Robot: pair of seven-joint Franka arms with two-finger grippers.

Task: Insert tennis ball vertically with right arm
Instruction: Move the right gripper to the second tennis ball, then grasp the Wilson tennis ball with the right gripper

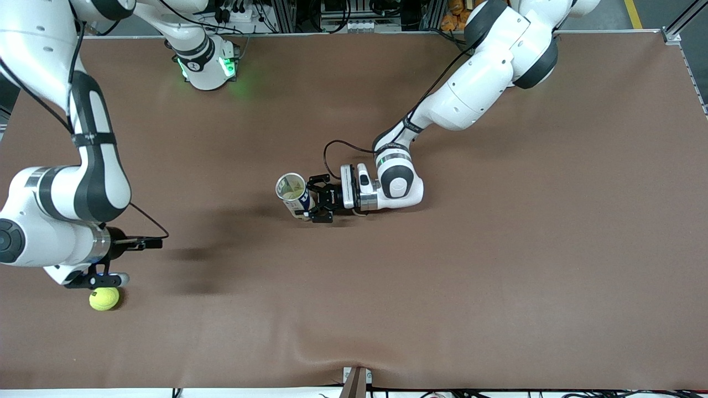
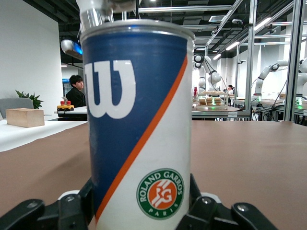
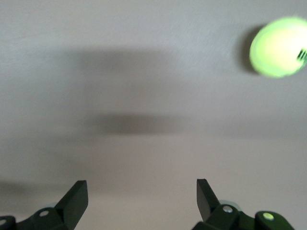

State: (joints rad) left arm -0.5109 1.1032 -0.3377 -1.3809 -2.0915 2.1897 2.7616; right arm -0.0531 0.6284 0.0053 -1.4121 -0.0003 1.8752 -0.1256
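Observation:
A yellow-green tennis ball (image 1: 104, 298) lies on the brown table at the right arm's end, its surface free; it also shows in the right wrist view as the ball (image 3: 279, 46), off to one side. My right gripper (image 1: 130, 261) hovers well above the table near the ball, open, with only bare table between its fingers (image 3: 76, 199). Mid-table, a blue-and-white tennis ball can (image 1: 293, 196) stands upright with its mouth open upward. My left gripper (image 1: 319, 205) is shut on the can's lower part. The can (image 2: 139, 120) fills the left wrist view, with black fingers (image 2: 72, 211) on both sides.
The right arm's base (image 1: 207, 66), lit green, stands at the table's edge farthest from the front camera. A small bracket (image 1: 357, 381) sits at the edge nearest that camera. The brown mat (image 1: 498, 276) covers the table.

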